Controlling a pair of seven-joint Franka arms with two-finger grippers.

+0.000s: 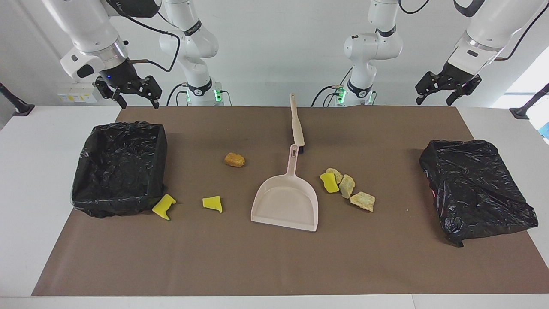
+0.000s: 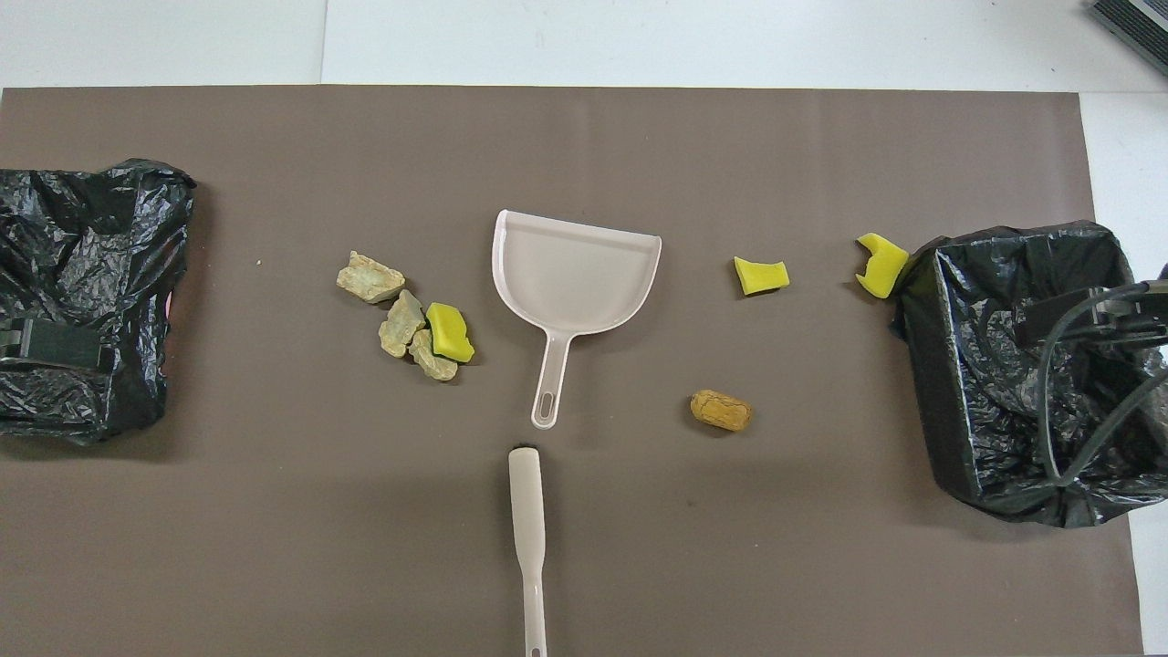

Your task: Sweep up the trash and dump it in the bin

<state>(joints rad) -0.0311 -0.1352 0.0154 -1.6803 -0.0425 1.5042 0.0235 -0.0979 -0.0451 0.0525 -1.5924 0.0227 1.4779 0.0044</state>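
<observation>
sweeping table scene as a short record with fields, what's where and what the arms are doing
trash: three yellow sponge pieces, three tan foam chunks, one brown lump, all loose on the brown mat
dustpan: beige dustpan mid-mat, empty, handle toward the robots
brush: beige brush lying nearer the robots than the dustpan
bins: open bag-lined bin at the right arm's end; crumpled black bag at the left arm's end
left gripper: raised, jaws open, empty
right gripper: raised, jaws open, empty
progress: nothing swept yet
</observation>
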